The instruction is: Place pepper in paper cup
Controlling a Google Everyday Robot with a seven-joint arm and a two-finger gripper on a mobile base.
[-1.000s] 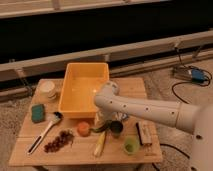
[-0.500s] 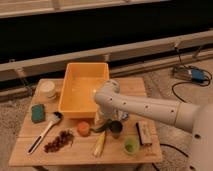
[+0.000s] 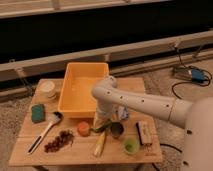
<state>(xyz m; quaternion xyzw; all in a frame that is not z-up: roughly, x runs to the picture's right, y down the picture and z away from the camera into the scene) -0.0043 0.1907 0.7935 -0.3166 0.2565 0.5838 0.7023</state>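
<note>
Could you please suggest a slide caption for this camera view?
Open gripper hangs over the pepper on the table; the paper cup sits far left.

We note table [image 3: 75, 152]: pale wood, matt. Tub [image 3: 67, 107]: smooth yellow plastic. Arm [image 3: 140, 102]: white glossy shell. Pincer [image 3: 99, 120] low at pepper [image 3: 106, 126], jaws apart. Pepper skin smooth, dark green. We read cup [image 3: 48, 89] as matt cream paper.

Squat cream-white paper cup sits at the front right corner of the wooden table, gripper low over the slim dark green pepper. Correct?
No. The camera view shows the squat cream-white paper cup at the far left corner of the wooden table, beside the yellow plastic tub. The gripper is low over the slim dark green pepper.
</note>
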